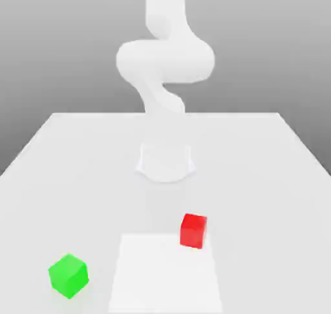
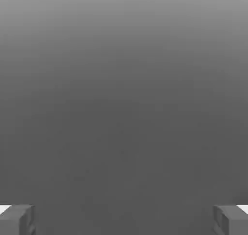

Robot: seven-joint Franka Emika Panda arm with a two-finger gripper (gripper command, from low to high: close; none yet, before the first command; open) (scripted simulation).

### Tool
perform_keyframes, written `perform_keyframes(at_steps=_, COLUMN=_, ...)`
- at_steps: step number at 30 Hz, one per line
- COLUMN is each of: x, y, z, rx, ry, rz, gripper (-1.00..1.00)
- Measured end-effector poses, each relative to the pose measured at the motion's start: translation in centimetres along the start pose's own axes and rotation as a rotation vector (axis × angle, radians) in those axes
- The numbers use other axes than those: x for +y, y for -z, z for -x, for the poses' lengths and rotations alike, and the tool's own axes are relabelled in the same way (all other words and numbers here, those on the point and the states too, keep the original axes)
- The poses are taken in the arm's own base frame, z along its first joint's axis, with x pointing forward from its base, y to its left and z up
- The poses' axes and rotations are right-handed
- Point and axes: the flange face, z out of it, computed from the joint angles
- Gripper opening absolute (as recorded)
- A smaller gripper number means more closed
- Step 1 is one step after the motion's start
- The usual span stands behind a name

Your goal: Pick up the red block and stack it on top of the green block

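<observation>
The red block (image 1: 193, 230) rests on the white table (image 1: 77, 177), right of centre near the front. Further forward, on the exterior view's left, the green block (image 1: 68, 276) stands alone, well apart from the red one. The white arm (image 1: 165, 67) rises from its base (image 1: 165, 163) at mid-table and bends upward out of the picture. In the hand view my gripper (image 2: 124, 222) is open, its two grey fingertips (image 2: 17, 219) far apart with nothing between them. Past the fingers there is only a plain grey background.
A paler white rectangular patch (image 1: 165, 277) lies at the table's front middle, and the red block overlaps its far right corner. The table's edges run off at both sides and at the back.
</observation>
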Motion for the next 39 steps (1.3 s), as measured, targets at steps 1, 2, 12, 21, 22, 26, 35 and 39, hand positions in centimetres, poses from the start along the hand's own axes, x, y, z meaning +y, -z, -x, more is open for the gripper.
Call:
perform_keyframes(at_steps=1, x=0.5, y=-2.6, z=0.7, rx=-0.031, ry=-0.018, rz=0.023, gripper=0.0)
perform_keyframes(at_steps=2, x=1.1, y=-5.0, z=1.5, rx=-0.061, ry=-0.035, rz=0.046, gripper=0.0)
perform_keyframes(at_steps=12, x=11.1, y=-23.9, z=15.1, rx=-0.301, ry=-0.166, rz=0.347, gripper=0.0)
perform_keyframes(at_steps=21, x=23.2, y=-33.6, z=28.0, rx=-0.405, ry=-0.226, rz=0.595, gripper=0.0)
perform_keyframes(at_steps=22, x=23.7, y=-34.2, z=28.5, rx=-0.406, ry=-0.226, rz=0.596, gripper=0.0)
perform_keyframes(at_steps=26, x=24.7, y=-35.2, z=29.3, rx=-0.406, ry=-0.226, rz=0.599, gripper=-1.0)
perform_keyframes(at_steps=35, x=23.2, y=-33.4, z=28.2, rx=-0.407, ry=-0.223, rz=0.596, gripper=-1.0)
perform_keyframes(at_steps=39, x=21.9, y=-31.0, z=26.9, rx=-0.405, ry=-0.225, rz=0.599, gripper=-1.0)
